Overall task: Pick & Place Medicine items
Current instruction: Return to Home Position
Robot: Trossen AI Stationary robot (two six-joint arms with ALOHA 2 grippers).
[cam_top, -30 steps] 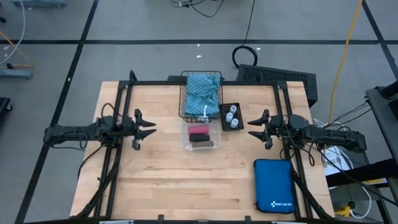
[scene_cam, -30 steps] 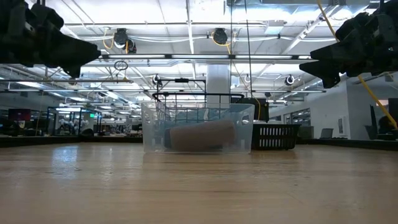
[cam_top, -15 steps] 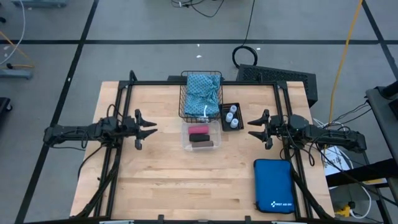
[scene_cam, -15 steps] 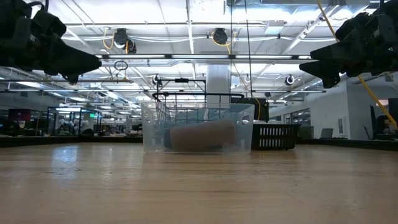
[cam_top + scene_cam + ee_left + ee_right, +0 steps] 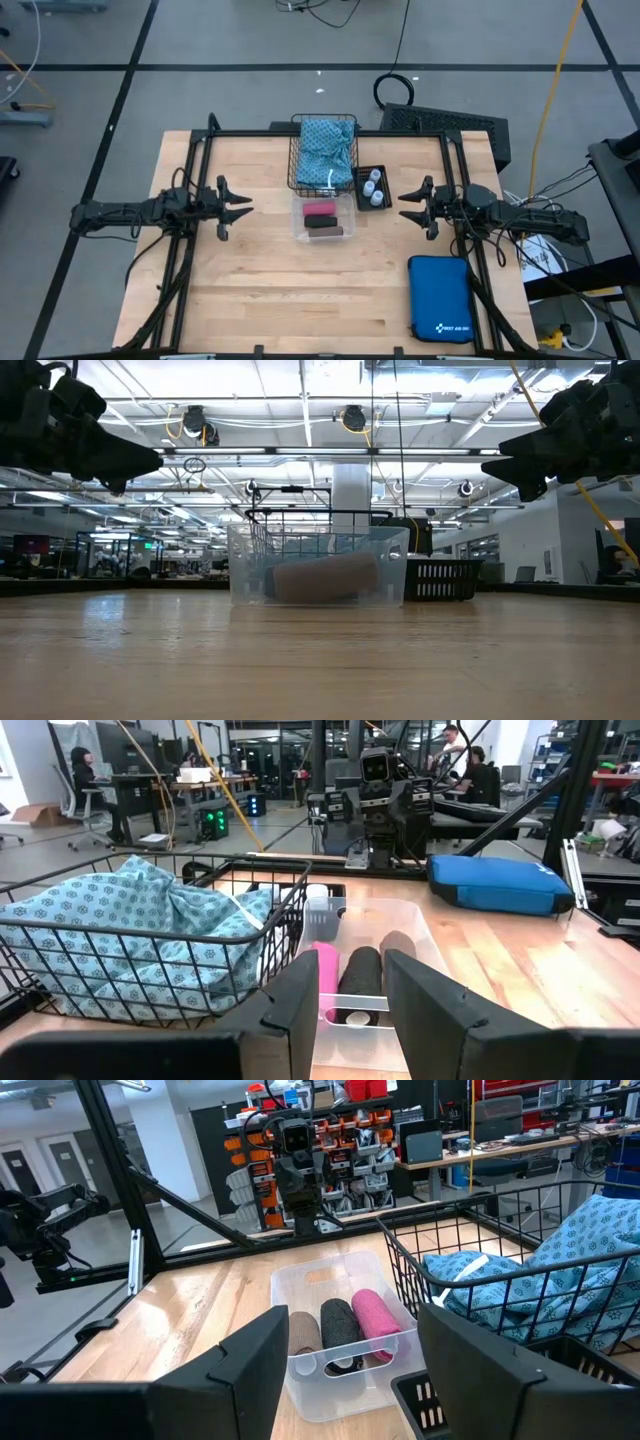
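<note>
A clear bin [image 5: 322, 218] in the middle of the table holds a pink roll [image 5: 319, 208], a dark roll [image 5: 338, 1325] and a brown roll [image 5: 303, 1330], lying side by side on its floor. Behind it, a teal patterned cloth [image 5: 326, 150] fills a black wire basket [image 5: 296, 170]. Small white-capped vials [image 5: 374, 186] stand in a black tray. My left gripper [image 5: 245, 205] hovers open to the left of the bin, pointing level at it. My right gripper [image 5: 403, 205] hovers open to the right of the bin. Neither holds anything.
A blue zip case [image 5: 440, 297] with a white logo lies at the table's near right. A black frame [image 5: 200, 150] runs along the table's sides and far edge. Bare wood [image 5: 300, 290] stretches in front of the bin.
My left gripper has lowered its fingers slightly, ending about level.
</note>
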